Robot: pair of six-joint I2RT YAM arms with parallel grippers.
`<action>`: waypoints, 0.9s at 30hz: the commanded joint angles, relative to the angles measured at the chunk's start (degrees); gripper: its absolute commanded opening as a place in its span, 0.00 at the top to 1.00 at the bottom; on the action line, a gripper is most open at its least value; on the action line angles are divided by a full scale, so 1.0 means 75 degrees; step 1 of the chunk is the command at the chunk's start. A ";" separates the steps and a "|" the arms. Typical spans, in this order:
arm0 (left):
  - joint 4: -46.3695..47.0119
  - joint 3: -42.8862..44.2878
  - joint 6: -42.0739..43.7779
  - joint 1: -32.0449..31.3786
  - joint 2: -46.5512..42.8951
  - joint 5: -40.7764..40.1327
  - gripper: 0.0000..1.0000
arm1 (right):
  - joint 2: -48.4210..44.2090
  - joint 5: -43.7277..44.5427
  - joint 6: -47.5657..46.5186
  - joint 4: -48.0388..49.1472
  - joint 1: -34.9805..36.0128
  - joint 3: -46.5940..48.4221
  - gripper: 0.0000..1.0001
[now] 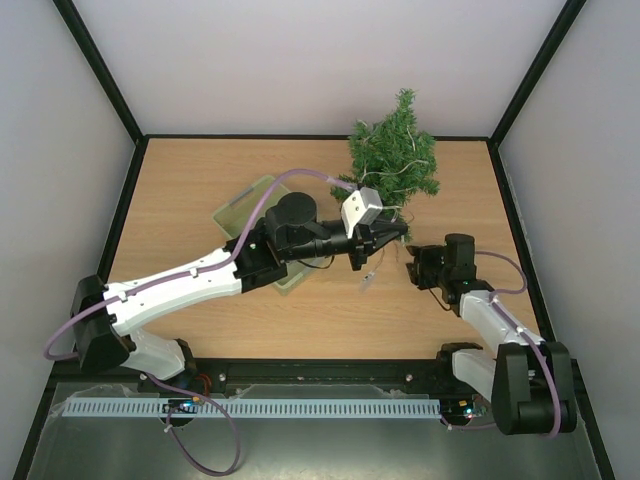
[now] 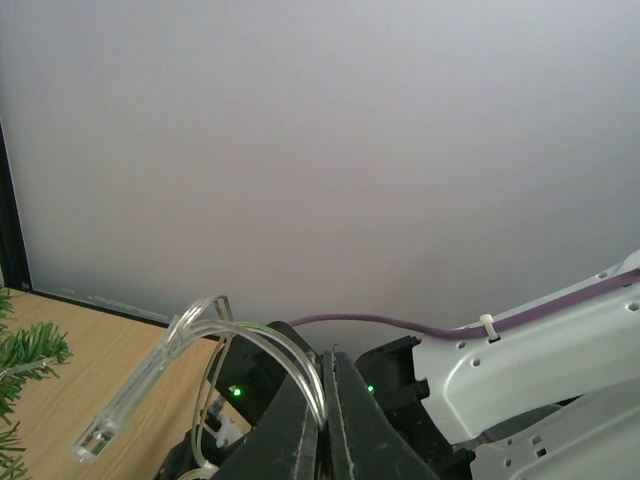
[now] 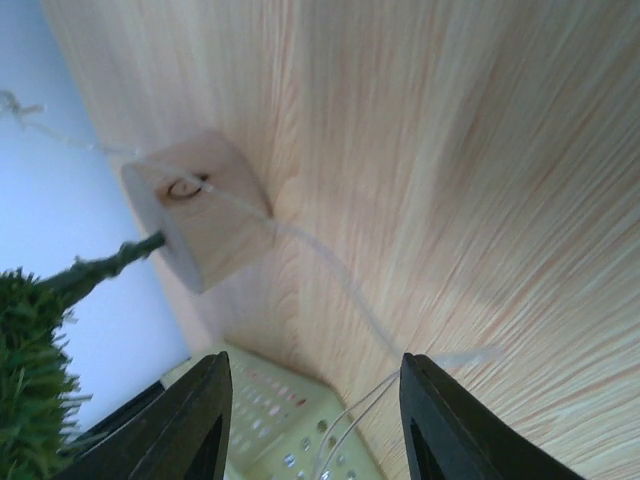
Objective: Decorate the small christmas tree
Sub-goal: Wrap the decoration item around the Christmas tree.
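**Operator:** Which step is in hand?

**Technician:** By the look of it, the light-string step is running. The small christmas tree (image 1: 392,152) is sitting right of centre on the bench (image 1: 190,175), close to the back edge. The left end effector (image 2: 327,400) is pressing its fingers together on a clear light string (image 2: 205,325), just in front of the tree. One bulb (image 2: 98,440) is hanging free beyond the pinch. The right end effector (image 3: 315,425) is holding its fingers spread and gripping nothing. Loose string is running across the bench toward that gap from the tree's wooden base (image 3: 200,215).

**Operator:** What is the next move calling for?

**Technician:** Probably lifting the pinched loop onto the branches while the right side is managing slack. The thin wire is likely to snag on needles, so a slow feed is advisable.

**Operator:** And the surroundings?

**Technician:** Plain pale walls (image 1: 300,60) in a black frame (image 1: 100,70) are enclosing the light wood-grain bench. A pale green basket (image 1: 240,205) is lying partly under the left arm.
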 commanded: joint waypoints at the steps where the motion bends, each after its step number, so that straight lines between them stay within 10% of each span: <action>1: 0.0440 0.0273 0.0118 0.0042 0.0150 0.0105 0.98 | 0.0015 -0.0155 0.0865 0.0728 0.0495 0.0057 0.54; 27: 0.1002 -0.0031 -0.0381 -0.0149 -0.0059 0.0354 0.98 | -0.0354 0.0473 0.2934 0.2062 0.0838 -0.1058 0.53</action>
